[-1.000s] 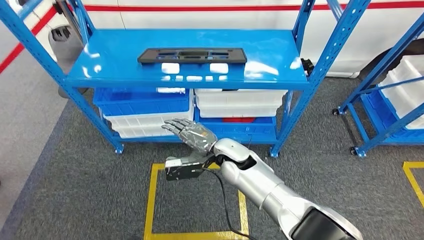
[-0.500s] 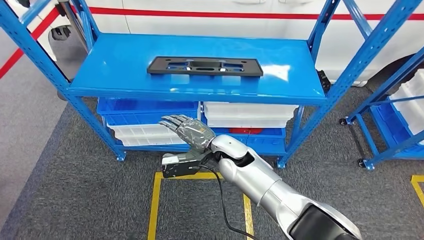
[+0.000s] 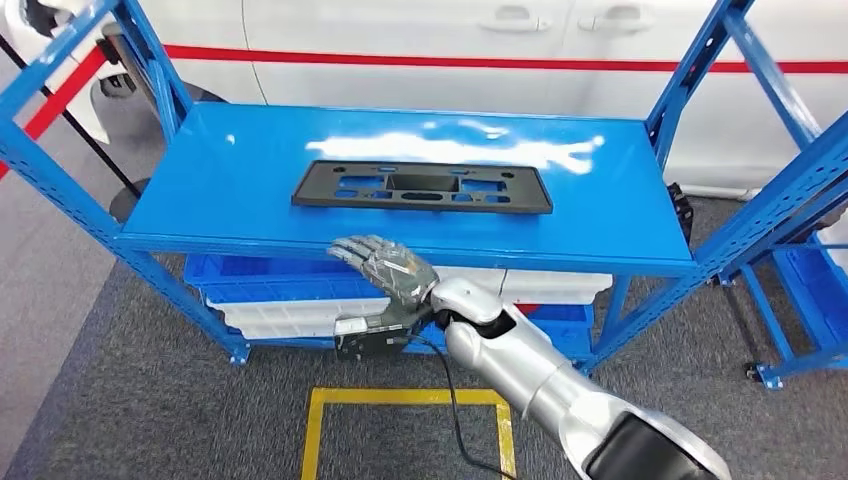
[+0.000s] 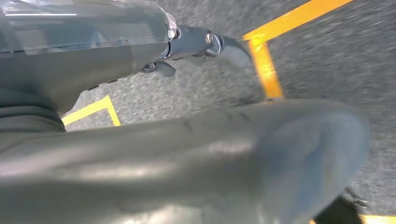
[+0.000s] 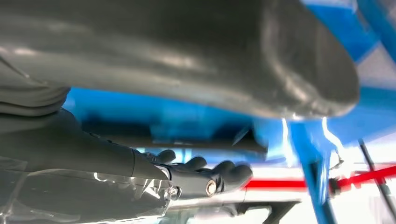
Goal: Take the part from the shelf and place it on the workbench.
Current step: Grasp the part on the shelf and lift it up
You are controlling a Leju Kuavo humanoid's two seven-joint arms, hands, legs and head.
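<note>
We see the right robot hand (image 3: 392, 272) raised in front of the blue shelf (image 3: 220, 190), just below the front edge of its top board. Its fingers (image 3: 358, 248) are spread apart and hold nothing. The black part (image 3: 421, 187) lies flat on the top board, beyond the robot hand and a little above it, not touching it. White and blue bins (image 3: 290, 300) stand on the lower level, behind the robot hand. The left robot hand (image 4: 187, 158) hangs over the grey floor (image 4: 317, 51) with yellow lines; its state we cannot tell.
</note>
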